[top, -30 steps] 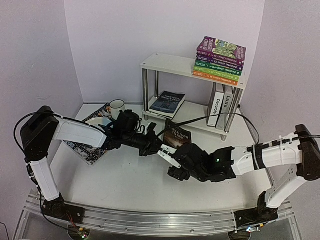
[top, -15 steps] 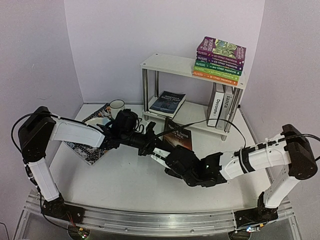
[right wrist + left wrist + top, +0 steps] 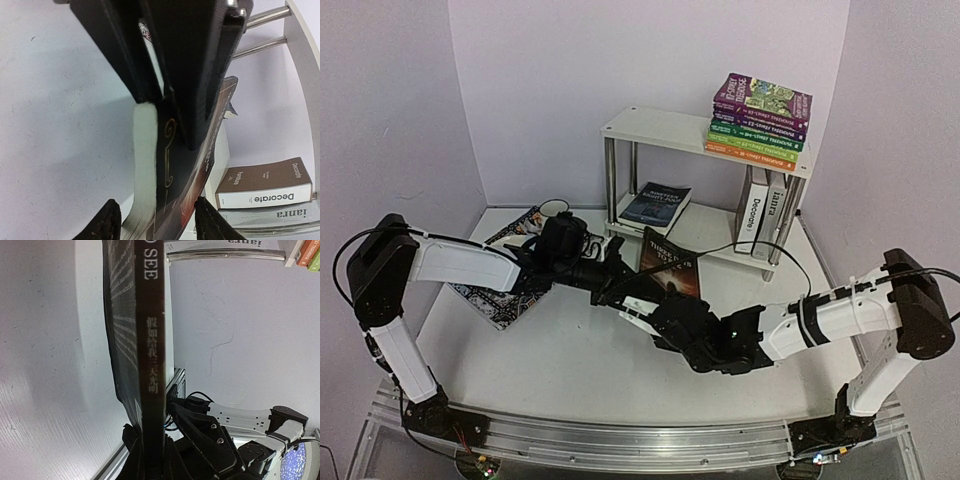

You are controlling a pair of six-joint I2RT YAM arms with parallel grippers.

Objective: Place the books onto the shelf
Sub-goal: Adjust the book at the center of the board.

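White tabletop (image 3: 570, 370), lilac walls, and the left end effector (image 3: 150, 457) is clenched on a black paperback with white spine lettering (image 3: 672, 262), holding it on edge and tilted just in front of the small white two-tier shelf with metal tube legs (image 3: 655, 128). Right end effector (image 3: 157, 222) straddles the same book, jaws spread, not clamped. Colourful stack of paperbacks (image 3: 758, 125) lies on the top board, two white books (image 3: 760, 208) stand below

White links (image 3: 460, 262), black joints (image 3: 375, 270); thin black cables (image 3: 760, 244); small green light (image 3: 733, 325).
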